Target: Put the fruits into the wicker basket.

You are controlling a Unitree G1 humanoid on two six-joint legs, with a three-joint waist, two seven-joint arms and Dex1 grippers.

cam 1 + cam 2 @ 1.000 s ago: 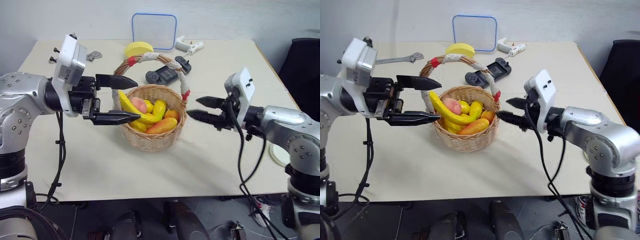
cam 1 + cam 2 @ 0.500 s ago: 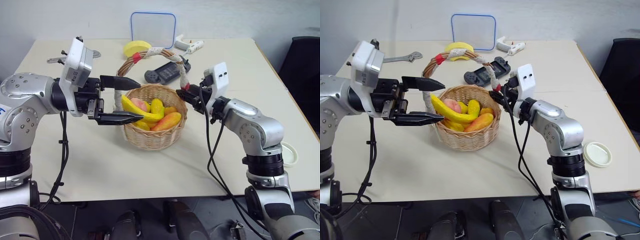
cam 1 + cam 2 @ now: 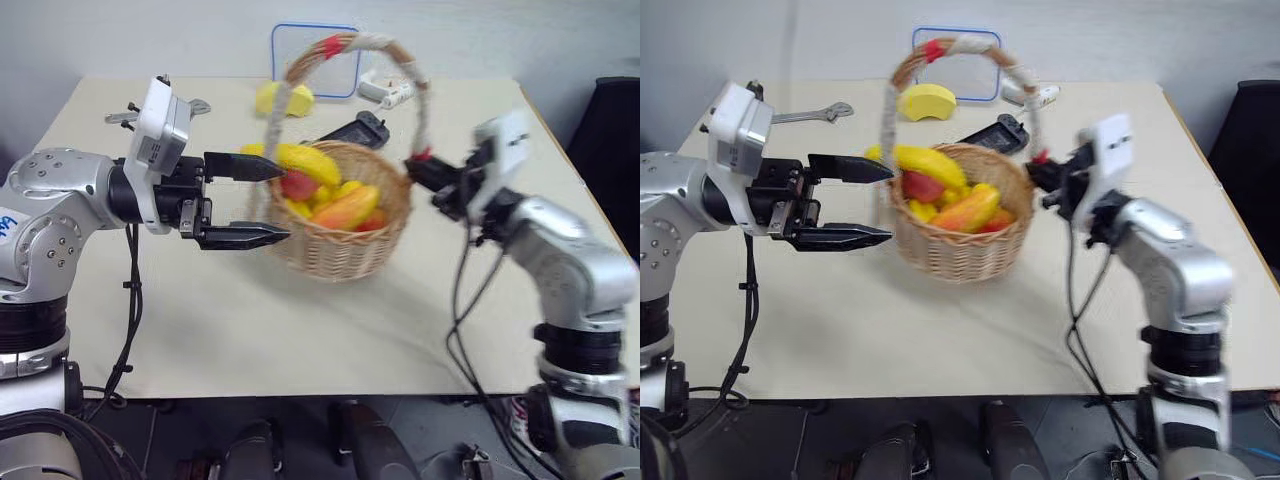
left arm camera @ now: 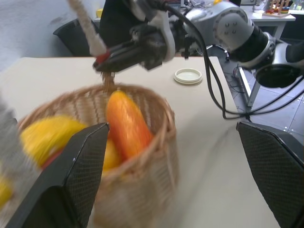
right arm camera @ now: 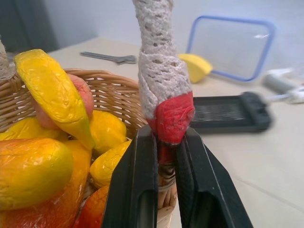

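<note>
At the base of the handle, where the red band meets the rim, your right gripper (image 5: 164, 190) is clamped shut on the wicker basket (image 3: 345, 250); hold that pinch square on the cord and move slowly, since a grip at one end of the arch will likely let the load swing and tip. Your left gripper (image 3: 255, 200) stands wide apart and holds nothing, its fingers level just beside the basket's near wall; in my judgement it is best placed to steady that side if the basket rocks. Contents: the banana (image 3: 305, 160) lies across the top of the heap, partly over the rim, and looks most liable to slide out; the apple (image 3: 297, 185) sits just under it. Other yellow and orange fruit fills the remainder. Both task fruits are already inside. Behind the basket on the table (image 3: 300, 340) are a pale-yellow block (image 3: 927, 101) and a blue-rimmed tray (image 3: 970, 50), which is empty
</note>
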